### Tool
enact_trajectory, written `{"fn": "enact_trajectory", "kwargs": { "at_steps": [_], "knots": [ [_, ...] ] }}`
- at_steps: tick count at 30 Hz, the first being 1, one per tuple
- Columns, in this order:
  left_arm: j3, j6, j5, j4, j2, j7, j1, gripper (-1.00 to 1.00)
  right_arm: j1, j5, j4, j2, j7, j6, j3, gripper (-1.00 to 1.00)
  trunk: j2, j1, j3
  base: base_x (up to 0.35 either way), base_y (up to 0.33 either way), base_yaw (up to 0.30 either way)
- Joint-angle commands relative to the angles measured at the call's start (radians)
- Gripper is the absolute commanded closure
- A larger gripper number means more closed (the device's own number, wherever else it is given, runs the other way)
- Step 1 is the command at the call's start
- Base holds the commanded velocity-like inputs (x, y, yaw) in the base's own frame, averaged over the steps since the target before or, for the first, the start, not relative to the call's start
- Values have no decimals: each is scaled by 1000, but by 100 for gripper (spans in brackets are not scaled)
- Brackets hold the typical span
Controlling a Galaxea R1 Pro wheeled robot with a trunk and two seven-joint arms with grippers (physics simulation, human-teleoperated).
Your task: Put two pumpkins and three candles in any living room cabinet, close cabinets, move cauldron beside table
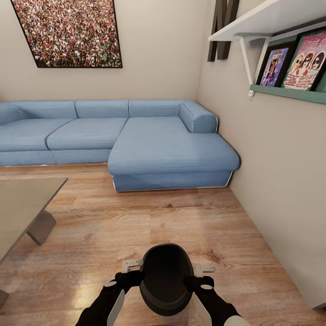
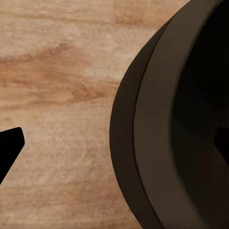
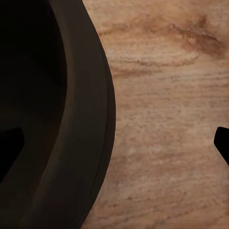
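Observation:
The black cauldron [image 1: 165, 280] sits low in the head view, right in front of me between both arms, mouth up. My left gripper [image 1: 130, 268] is at its left rim and my right gripper [image 1: 202, 271] at its right rim. In each wrist view the cauldron wall [image 2: 157, 143] [image 3: 81, 119] stands between the two spread fingers. One fingertip [image 2: 10, 145] [image 3: 223, 140] is outside over the plank floor, clear of the wall, and the other is inside the dark mouth. Both grippers are open. The grey glossy table [image 1: 20, 203] is to the left, apart from the cauldron.
A blue L-shaped sofa [image 1: 167, 149] fills the far side of the room, its chaise reaching toward me. The right wall [image 1: 280, 190] carries shelves with framed pictures [image 1: 308, 59]. Wood floor [image 1: 136, 226] lies open between table, sofa and wall.

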Motion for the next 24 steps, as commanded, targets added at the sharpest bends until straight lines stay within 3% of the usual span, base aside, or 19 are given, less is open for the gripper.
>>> {"fn": "enact_trajectory", "kwargs": {
  "at_steps": [1,11,18,24],
  "knots": [
    [5,6,0,-2,-1,-2,0,-100,0,-4,-2,0,-8,6,6,-100,0,0,-1,0,0,0],
    [5,6,0,-2,-1,-2,0,-100,0,-4,-2,0,-8,6,6,-100,0,0,-1,0,0,0],
    [4,6,0,-2,-1,-2,0,-100,0,-4,-2,0,-8,6,6,-100,-2,3,-28,0,0,0],
    [4,6,0,-2,-1,-2,0,-100,0,-4,-2,0,-8,6,6,-100,-2,3,-28,0,0,0]
  ]
}}
